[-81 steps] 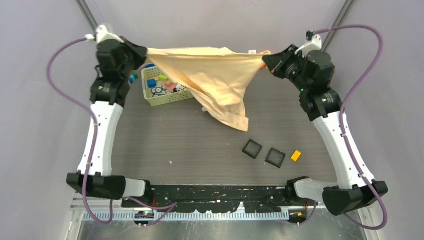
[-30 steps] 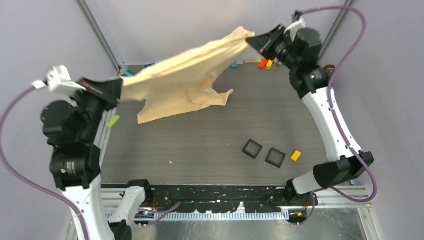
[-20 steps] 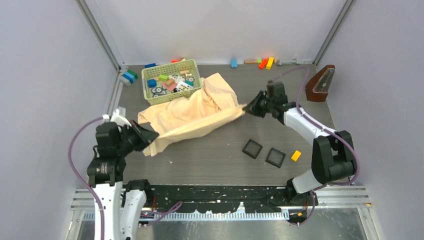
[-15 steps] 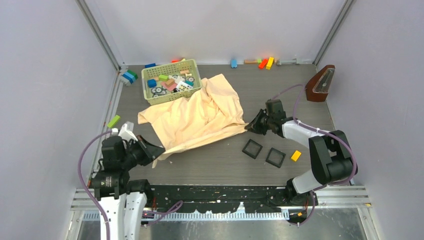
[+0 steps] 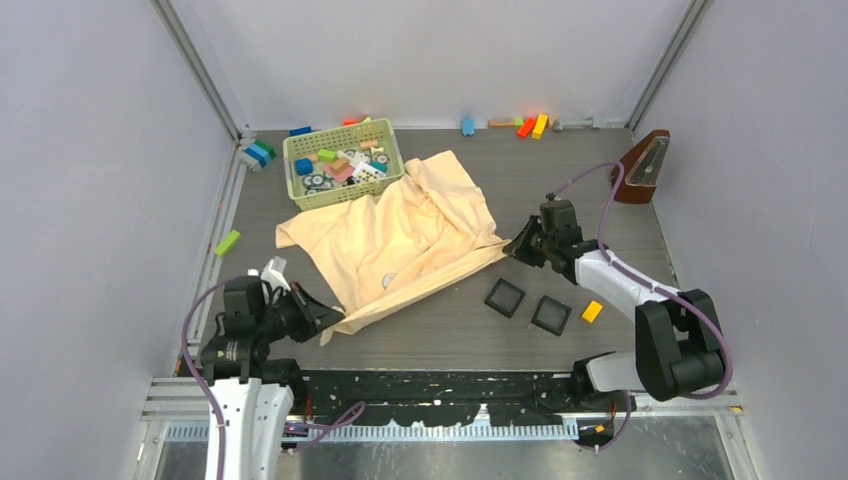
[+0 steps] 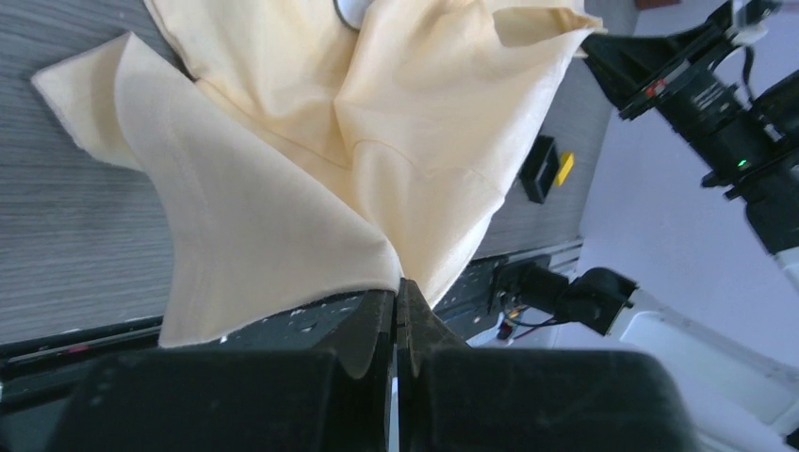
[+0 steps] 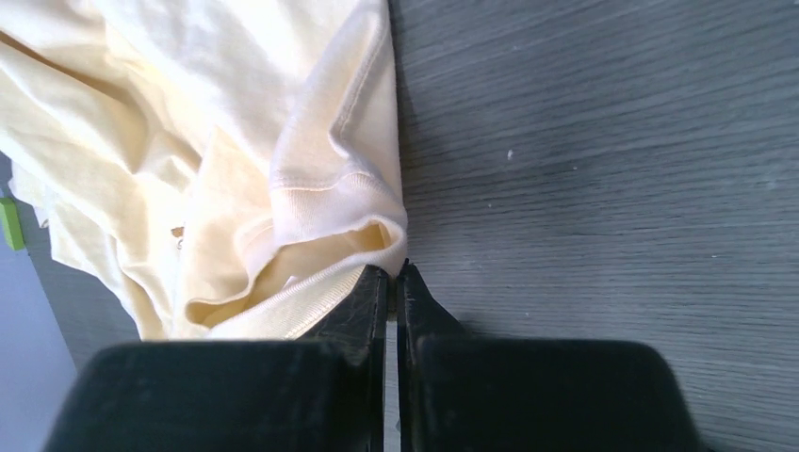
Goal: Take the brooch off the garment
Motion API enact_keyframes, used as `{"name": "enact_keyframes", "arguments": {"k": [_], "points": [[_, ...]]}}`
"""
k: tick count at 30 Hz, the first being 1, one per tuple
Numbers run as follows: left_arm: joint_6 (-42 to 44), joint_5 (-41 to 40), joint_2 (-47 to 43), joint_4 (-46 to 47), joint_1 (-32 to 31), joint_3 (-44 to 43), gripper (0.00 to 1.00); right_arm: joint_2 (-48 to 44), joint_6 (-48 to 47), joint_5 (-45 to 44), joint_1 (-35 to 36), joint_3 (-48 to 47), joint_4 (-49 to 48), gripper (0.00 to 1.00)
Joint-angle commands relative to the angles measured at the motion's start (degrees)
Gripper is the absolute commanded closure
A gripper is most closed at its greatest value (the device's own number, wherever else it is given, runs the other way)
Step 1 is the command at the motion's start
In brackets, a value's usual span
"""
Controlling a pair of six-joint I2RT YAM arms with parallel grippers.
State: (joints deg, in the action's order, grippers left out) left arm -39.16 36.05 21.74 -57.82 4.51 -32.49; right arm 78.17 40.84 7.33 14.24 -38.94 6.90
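The pale yellow garment (image 5: 400, 230) lies crumpled across the table's middle-left. My left gripper (image 5: 335, 318) is shut on its near corner, and in the left wrist view the cloth (image 6: 311, 141) fans out from the closed tips (image 6: 399, 282). My right gripper (image 5: 512, 247) is shut on the ribbed hem at the garment's right edge (image 7: 320, 202), tips low over the table (image 7: 394, 268). A small flat round grey disc (image 5: 388, 281) sits on the cloth, half under a fold (image 6: 350, 11). This is the brooch.
A green basket (image 5: 340, 128) of small blocks stands behind the garment, which touches it. Two black square trays (image 5: 505, 297) (image 5: 551, 314) and a yellow block (image 5: 592, 311) lie at the near right. A brown wedge-shaped object (image 5: 641, 166) stands far right; loose blocks (image 5: 530, 125) line the back edge.
Both arms came down from holding the garment stretched in the air and laid it on the table. Since half a second ago the cloth has spread slightly to the right and nearer.
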Motion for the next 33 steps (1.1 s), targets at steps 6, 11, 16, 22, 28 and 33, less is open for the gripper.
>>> {"name": "enact_keyframes", "arguments": {"k": [6,11,16,22,28,33], "points": [[-7.7,-6.3,12.9,20.9,-1.9,-4.3,1.0,-5.3,-2.2,-5.1,-0.7,6.2,-13.7,0.99],[-7.3,-16.3,22.1,25.2,-14.9,-7.7,1.0,-5.0,-2.2,-6.2,-0.7,8.1,-16.0,1.0],[-11.1,-27.6,26.6,27.8,-34.2,-7.3,1.0,-4.0,-2.3,-9.2,-0.6,8.2,-15.7,0.99],[-19.1,-43.5,22.6,25.7,-56.4,-2.4,1.0,-2.8,-2.1,-11.6,-0.6,8.1,-15.1,0.99],[-24.4,-46.9,27.8,23.5,-73.4,-1.4,1.0,-4.2,-1.2,-18.7,-0.6,8.3,-12.5,0.99],[-29.8,-57.6,37.5,21.1,-89.2,-7.3,1.0,-6.8,-1.2,-20.9,-0.7,9.4,-11.9,0.99]]}}
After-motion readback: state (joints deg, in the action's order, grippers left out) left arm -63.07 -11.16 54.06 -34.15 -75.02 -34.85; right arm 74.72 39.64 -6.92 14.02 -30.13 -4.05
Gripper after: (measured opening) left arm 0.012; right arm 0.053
